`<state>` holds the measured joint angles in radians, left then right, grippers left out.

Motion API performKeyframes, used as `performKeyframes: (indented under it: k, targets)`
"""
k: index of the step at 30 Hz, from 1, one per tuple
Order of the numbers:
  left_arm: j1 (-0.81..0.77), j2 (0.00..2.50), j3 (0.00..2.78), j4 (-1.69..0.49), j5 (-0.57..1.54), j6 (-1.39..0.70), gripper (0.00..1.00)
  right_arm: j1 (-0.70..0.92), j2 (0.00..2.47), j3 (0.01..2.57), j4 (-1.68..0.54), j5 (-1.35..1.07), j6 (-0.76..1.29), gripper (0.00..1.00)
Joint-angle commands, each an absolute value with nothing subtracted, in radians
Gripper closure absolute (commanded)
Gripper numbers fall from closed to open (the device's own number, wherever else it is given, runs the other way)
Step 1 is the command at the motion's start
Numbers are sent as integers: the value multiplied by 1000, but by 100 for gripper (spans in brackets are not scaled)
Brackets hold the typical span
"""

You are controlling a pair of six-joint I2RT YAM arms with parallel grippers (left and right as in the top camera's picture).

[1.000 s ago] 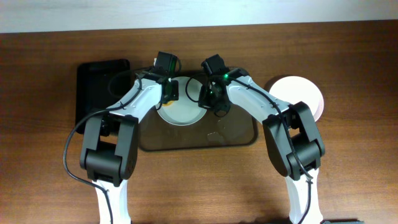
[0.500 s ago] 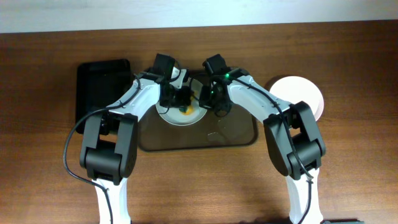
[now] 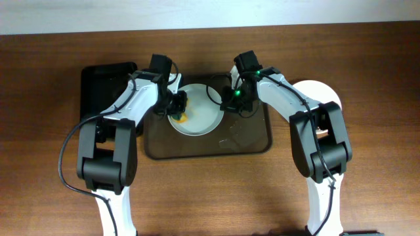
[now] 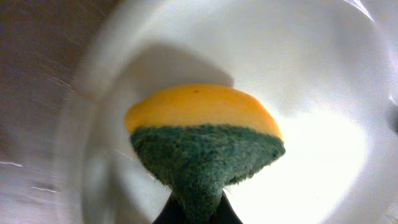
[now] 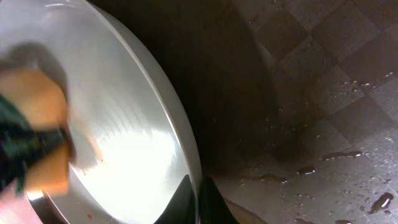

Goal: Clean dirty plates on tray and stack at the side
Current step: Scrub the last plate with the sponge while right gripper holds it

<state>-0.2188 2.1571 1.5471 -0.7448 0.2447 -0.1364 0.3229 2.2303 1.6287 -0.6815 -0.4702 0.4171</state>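
Observation:
A white plate (image 3: 200, 117) is held tilted over the left part of the dark brown tray (image 3: 252, 141). My right gripper (image 3: 228, 105) is shut on the plate's right rim; in the right wrist view the rim (image 5: 177, 134) runs between the closed fingers (image 5: 198, 202). My left gripper (image 3: 172, 105) is shut on a yellow and green sponge (image 3: 180, 113) pressed on the plate's left inner side. In the left wrist view the sponge (image 4: 205, 140) fills the middle against the plate (image 4: 311, 68). Small orange smears (image 5: 87, 149) show on the plate. More white plates (image 3: 328, 98) lie on the table at the right.
A smaller glossy black tray (image 3: 98, 88) lies left of the brown tray, under my left arm. The brown tray's floor is wet with drops (image 5: 348, 155). The wooden table (image 3: 46, 164) spreads around both trays.
The sponge has slid over the plate toward its left side. My right gripper has stayed about in place at the rim, and the plate has hardly moved.

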Motion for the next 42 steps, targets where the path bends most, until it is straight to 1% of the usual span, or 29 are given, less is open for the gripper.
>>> performKeyframes:
  k: [1,3,7,11,14,16,18,20,21,26,27,28,29,32,34,35,37,39,42]
  targets:
    - [-226,2211,1502,-810,590,-39,99,321,2234,1620,-673,-524,393,96]
    - [-231,2211,1502,-790,626,-36,99,321,2234,1620,-673,-525,393,96]
    - [-241,2211,1502,-625,591,-67,99,321,2234,1620,-675,-528,397,96]
    - [-241,2223,1502,-532,212,-146,99,321,2234,1620,-677,-528,397,96]
    - [-241,2228,1502,-555,-100,-283,99,321,2234,1620,-680,-528,397,96]
    - [-241,2228,1502,-620,-163,-341,99,321,2234,1620,-681,-528,397,96]
    - [-244,2228,1502,-710,-146,-347,99,321,2234,1620,-681,-527,397,96]
    - [-254,2228,1502,-805,57,-198,99,321,2234,1620,-681,-527,397,96]
    - [-258,2228,1502,-823,126,-148,99,321,2234,1620,-681,-527,397,96]
    - [-320,2228,1502,-850,419,63,100,321,2234,1620,-681,-527,397,96]
    - [-334,2228,1502,-849,458,113,100,321,2234,1620,-681,-527,397,96]
    - [-343,2228,1502,-841,439,128,99,321,2234,1620,-681,-527,397,96]
    - [-346,2228,1502,-833,407,125,99,321,2234,1620,-681,-527,397,96]
    - [-345,2229,1502,-780,46,-88,99,321,2234,1620,-681,-527,397,96]
    - [-344,2229,1502,-746,-95,-183,99,321,2234,1620,-681,-527,397,96]
    - [-343,2229,1502,-724,-229,-267,99,321,2234,1620,-682,-527,397,96]
    - [-343,2230,1502,-697,-371,-334,100,321,2234,1620,-681,-527,397,96]
    - [-349,2238,1502,-691,-408,-342,100,321,2234,1620,-681,-527,397,96]
    - [-385,2254,1502,-809,-408,-393,99,321,2234,1620,-681,-527,396,96]
